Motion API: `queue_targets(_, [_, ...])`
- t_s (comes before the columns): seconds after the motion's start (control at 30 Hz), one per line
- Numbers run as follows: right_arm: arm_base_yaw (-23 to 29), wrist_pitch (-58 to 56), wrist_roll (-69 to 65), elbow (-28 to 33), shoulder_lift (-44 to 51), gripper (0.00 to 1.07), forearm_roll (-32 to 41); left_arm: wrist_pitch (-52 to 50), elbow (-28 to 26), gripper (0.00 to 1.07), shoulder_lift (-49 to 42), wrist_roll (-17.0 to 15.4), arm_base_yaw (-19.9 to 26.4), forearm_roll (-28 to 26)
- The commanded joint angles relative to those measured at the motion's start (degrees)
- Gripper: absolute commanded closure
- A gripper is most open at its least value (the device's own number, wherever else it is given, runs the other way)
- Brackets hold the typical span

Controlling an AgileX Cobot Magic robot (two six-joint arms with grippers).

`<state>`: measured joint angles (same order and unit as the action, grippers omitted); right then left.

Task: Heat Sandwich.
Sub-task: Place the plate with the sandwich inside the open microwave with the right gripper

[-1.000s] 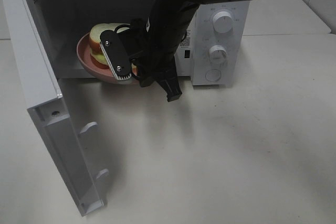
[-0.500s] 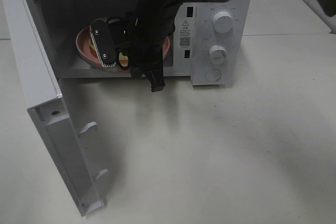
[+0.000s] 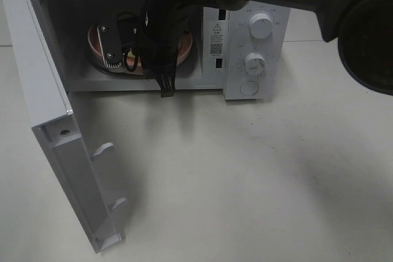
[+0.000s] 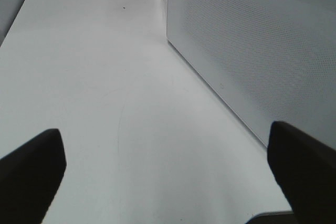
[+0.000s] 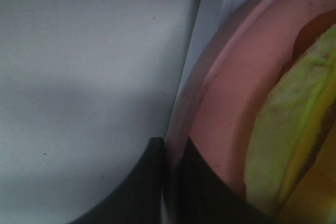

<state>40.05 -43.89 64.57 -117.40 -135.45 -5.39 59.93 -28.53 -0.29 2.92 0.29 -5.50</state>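
Observation:
The sandwich (image 5: 286,129) shows pale green lettuce and yellow filling and lies on the round pink plate (image 5: 226,98). My right gripper (image 5: 170,182) is shut on the plate's rim, one dark finger on each side. In the exterior high view the right gripper (image 3: 113,59) and its black arm reach into the open microwave (image 3: 252,35), holding the plate (image 3: 184,46) inside the cavity. The arm hides the sandwich there. My left gripper (image 4: 168,177) stands open over bare table beside the microwave's perforated side wall (image 4: 252,51).
The microwave door (image 3: 55,133) is swung wide open at the left, its inner face toward the right. Two dials (image 3: 261,26) sit on the panel at the right. White tabletop (image 3: 245,170) spreads in front.
My right arm has carried the plate with the sandwich from the cavity's mouth deeper into the microwave and leftward. The left gripper has stayed open.

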Motion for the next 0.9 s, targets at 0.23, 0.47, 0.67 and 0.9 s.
queue_targets(0.23, [-1.20, 0.74, -0.86, -5.50, -3.32, 1.04, -1.60, -0.46, 0.23, 0.01, -1.60, -0.29, 0.17, 0.06])
queue_targets(0.47, [-1.95, 2.98, -0.40, -6.42, -4.30, 1.04, -1.43, -0.46, 0.23, 0.01, -1.60, -0.29, 0.17, 0.11])
queue_targets(0.67, [-2.06, 3.27, -0.29, -7.39, -4.98, 1.04, -1.66, -0.46, 0.23, 0.01, -1.60, -0.29, 0.17, 0.34])
queue_targets(0.9, [-1.83, 3.15, 2.64, -7.39, -4.98, 1.02, -1.38, -0.46, 0.23, 0.01, -1.60, -0.29, 0.17, 0.74])
